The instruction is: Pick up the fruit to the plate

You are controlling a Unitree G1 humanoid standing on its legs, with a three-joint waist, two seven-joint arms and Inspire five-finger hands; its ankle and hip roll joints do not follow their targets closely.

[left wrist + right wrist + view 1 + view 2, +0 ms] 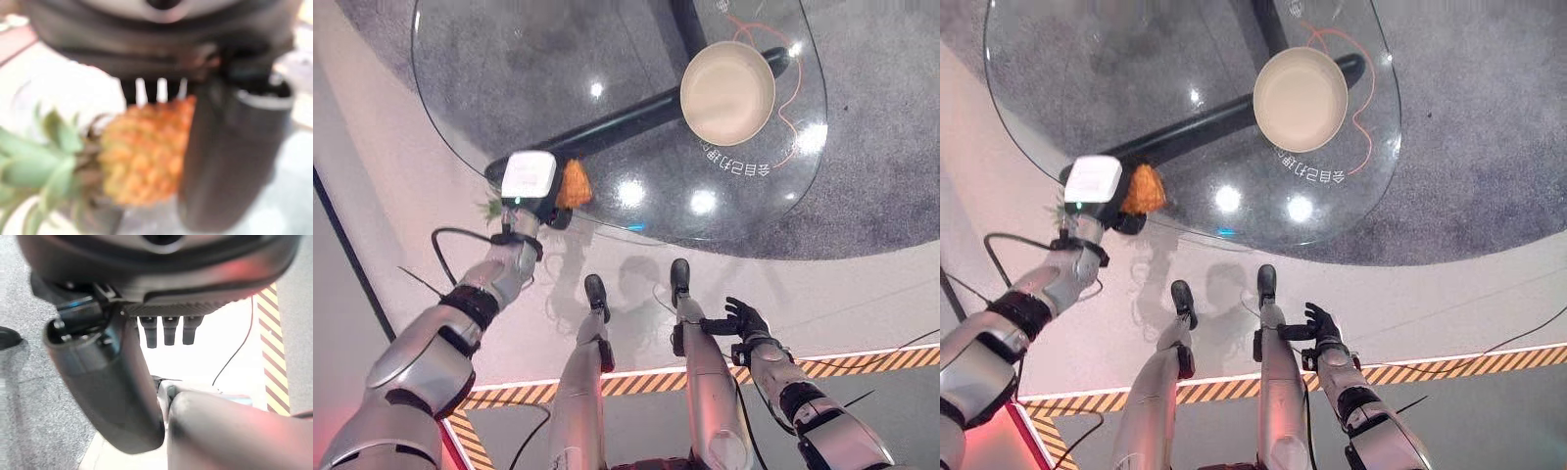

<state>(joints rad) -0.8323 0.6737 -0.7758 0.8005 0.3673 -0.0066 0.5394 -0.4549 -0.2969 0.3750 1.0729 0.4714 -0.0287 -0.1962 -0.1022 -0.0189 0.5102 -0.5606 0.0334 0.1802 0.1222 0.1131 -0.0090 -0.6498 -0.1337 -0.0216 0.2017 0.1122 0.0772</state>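
Glass table [509, 88] seen from above, with the left hand [540, 210] reaching over its near-left edge. The left hand is gripping a small pineapple [574, 184]: in the left wrist view the fingers [159, 90] are curling behind the orange fruit [142, 154] while the thumb [230, 156] is pressing against its side, and the green crown [34, 171] is pointing away from the thumb. From the head views the fruit is sitting at the table's rim (whether it is resting on the glass or lifted just clear cannot be told). A white block on the left wrist [529, 176] is covering much of the hand from above.

The plate [727, 93], round and cream-coloured, is lying on the far right part of the table, well apart from the pineapple. A dark table bar [626, 119] is running beneath the glass between them.

The right hand [741, 320] is hanging low beside the table, over the pale floor [862, 294], with fingers relaxed and spread, holding nothing; a striped floor tape [862, 362] is lying near it.
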